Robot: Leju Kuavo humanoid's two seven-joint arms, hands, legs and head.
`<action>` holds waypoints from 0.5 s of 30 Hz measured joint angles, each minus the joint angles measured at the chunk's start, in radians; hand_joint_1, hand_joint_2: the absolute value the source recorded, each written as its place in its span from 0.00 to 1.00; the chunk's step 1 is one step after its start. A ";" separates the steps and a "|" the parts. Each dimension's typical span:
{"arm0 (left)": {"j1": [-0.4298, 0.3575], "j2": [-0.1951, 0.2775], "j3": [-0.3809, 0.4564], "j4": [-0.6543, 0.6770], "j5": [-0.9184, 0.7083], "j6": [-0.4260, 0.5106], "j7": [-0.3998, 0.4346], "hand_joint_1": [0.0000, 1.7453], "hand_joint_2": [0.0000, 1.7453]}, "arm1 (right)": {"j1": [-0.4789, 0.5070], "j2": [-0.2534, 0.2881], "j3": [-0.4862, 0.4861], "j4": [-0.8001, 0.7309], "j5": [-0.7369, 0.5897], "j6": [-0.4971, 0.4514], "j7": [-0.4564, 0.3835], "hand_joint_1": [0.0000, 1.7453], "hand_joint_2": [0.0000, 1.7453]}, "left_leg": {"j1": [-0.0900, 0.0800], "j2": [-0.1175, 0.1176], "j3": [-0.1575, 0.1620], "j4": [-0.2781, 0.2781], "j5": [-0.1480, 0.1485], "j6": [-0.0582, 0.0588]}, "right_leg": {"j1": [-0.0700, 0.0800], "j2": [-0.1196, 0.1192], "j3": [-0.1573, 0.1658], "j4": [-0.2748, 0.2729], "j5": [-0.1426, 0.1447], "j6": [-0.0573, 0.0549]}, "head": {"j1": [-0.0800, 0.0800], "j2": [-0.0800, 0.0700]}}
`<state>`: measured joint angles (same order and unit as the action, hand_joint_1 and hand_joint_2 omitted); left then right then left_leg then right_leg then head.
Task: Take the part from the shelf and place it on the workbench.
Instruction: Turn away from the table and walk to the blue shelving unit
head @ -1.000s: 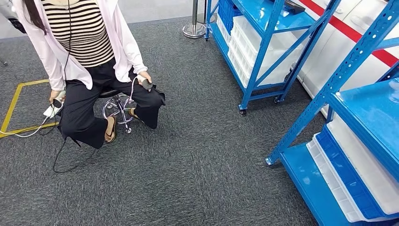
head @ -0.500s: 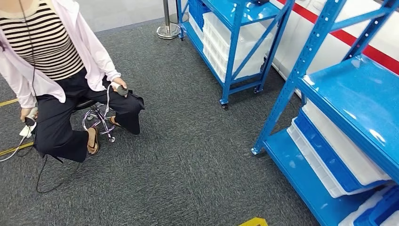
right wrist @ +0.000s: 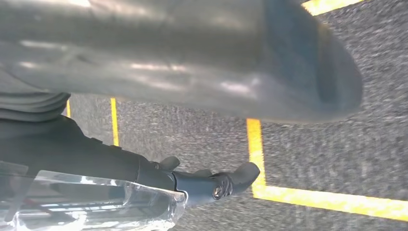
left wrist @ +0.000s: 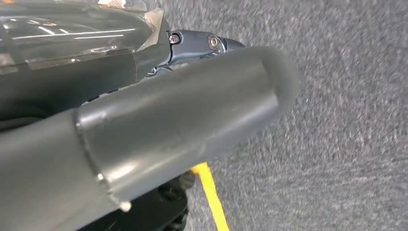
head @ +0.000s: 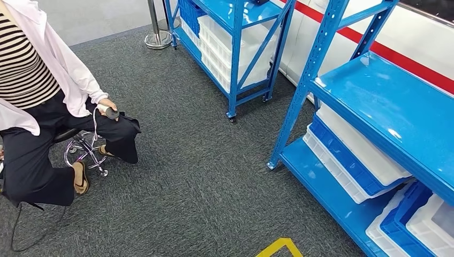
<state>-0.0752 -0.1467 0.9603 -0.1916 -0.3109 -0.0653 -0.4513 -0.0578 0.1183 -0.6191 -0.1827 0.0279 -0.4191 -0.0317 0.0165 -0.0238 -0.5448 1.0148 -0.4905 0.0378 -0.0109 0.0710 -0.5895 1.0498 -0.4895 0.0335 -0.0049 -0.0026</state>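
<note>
The right hand (right wrist: 202,72) is hanging low over the carpet, its thick thumb lying well apart from the dark fingers (right wrist: 226,183), with bare floor showing between them and nothing held. The left hand (left wrist: 159,130) is hanging the same way, but its thumb is covering so much of the fingers (left wrist: 202,44) that I cannot tell whether it is spread or closed. Strips of yellow floor tape (right wrist: 255,149) are running across the carpet under both hands.

Further out, the grey carpet (head: 203,176) is lying between the robot and a blue rack (head: 305,80) standing to its right. The rack's wide upper shelf (head: 385,107) is showing a bare blue top. Beneath it, a white bin stacked in a blue one (head: 353,160) is sitting on the bottom level, and more nested white and blue bins (head: 417,219) are lying near the corner. Which bin is holding the part I cannot tell.

A second blue rack (head: 235,80) is standing farther back with white bins (head: 214,43) stacked in it, a metal post (head: 156,27) just beside its far end. A white wall with a red stripe (head: 375,48) is running behind both racks.

On the left, a person (head: 32,107) is sitting on a wheeled stool (head: 85,152), holding a small corded controller (head: 112,113).
</note>
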 joint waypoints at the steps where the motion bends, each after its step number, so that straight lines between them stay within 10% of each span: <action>1: 0.000 0.000 0.000 0.000 0.000 0.000 0.000 0.00 0.00 | -0.001 0.000 0.000 0.000 0.000 0.000 0.000 0.00 0.00 | 0.000 0.012 -0.001 -0.003 0.002 0.007 | 0.000 -0.023 -0.022 0.047 -0.025 -0.003 | 0.002 0.000; 5: 0.002 0.002 0.000 0.000 0.000 0.001 0.000 0.00 0.00 | -0.002 0.002 -0.001 0.000 0.000 0.000 0.000 0.00 0.00 | -0.005 0.059 -0.005 -0.002 0.002 0.012 | -0.002 -0.058 -0.111 0.241 -0.101 0.001 | 0.004 0.000; 9: 0.002 0.001 0.000 0.000 0.000 0.001 0.000 0.00 0.00 | -0.002 0.000 -0.002 0.000 0.001 0.000 0.000 0.00 0.00 | -0.009 0.097 0.000 -0.001 -0.003 0.004 | -0.001 -0.111 0.015 0.014 -0.018 0.020 | 0.005 0.000; 13: -0.004 0.000 0.000 0.000 0.000 0.002 0.000 0.00 0.00 | -0.004 -0.001 -0.003 0.000 0.002 0.001 -0.001 0.00 0.00 | -0.009 0.126 0.011 -0.001 -0.011 -0.020 | 0.006 -0.110 0.041 -0.045 0.005 -0.006 | 0.003 0.000; 15: -0.008 0.001 0.000 0.000 0.000 0.002 -0.001 0.00 0.00 | -0.002 -0.002 -0.003 0.000 0.002 0.001 -0.003 0.00 0.00 | -0.003 0.102 0.006 0.023 -0.033 -0.031 | -0.001 -0.093 0.048 -0.052 0.013 -0.021 | 0.001 0.000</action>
<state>-0.0835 -0.1461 0.9606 -0.1916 -0.3107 -0.0631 -0.4520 -0.0598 0.1167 -0.6224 -0.1829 0.0300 -0.4185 -0.0344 0.0137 0.0784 -0.5387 1.0380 -0.5232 0.0063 -0.0122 -0.0224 -0.5413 0.9976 -0.4770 0.0123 -0.0037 -0.0026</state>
